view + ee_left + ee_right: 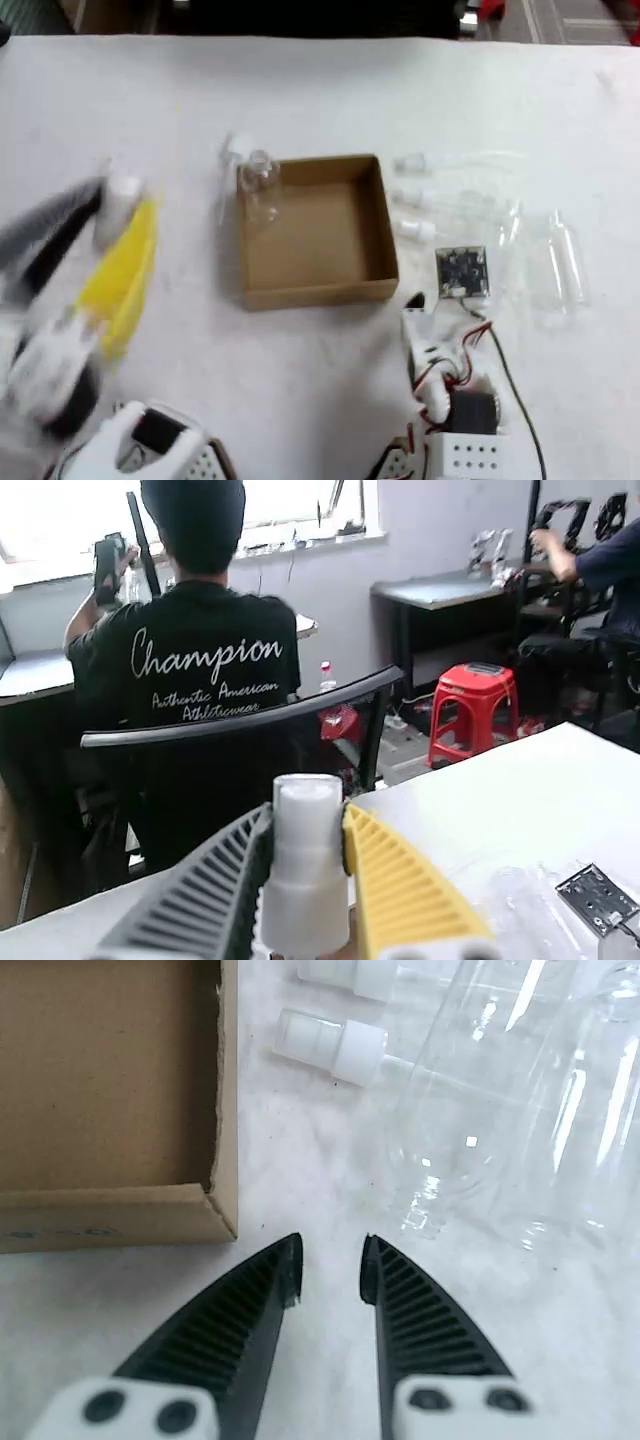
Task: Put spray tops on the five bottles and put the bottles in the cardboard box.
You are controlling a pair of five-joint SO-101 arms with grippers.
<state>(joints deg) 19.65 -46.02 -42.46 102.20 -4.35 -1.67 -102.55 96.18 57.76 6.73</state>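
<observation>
Beyond the left pincer a workroom is showing, with a dark chair and a red stool, since this pincer is hanging raised over the white worktop and pointing outwards. The cardboard box is sitting open between the two pincers, just beside the right pincer, whose black fingers are standing slightly parted and gripping nothing. Clear bottles are lying on their sides just ahead of that pincer, their long axes running away from it, so the right arm is the nearer one to them. Another bottle is resting at the box wall facing the left pincer; whether inside or outside I cannot tell. Loose spray tops are lying ahead of the right pincer, between box and bottles. The left pincer is gripping a white spray top between its grey and yellow fingers, well apart from every bottle; it probably needs carrying across to a neck.
</observation>
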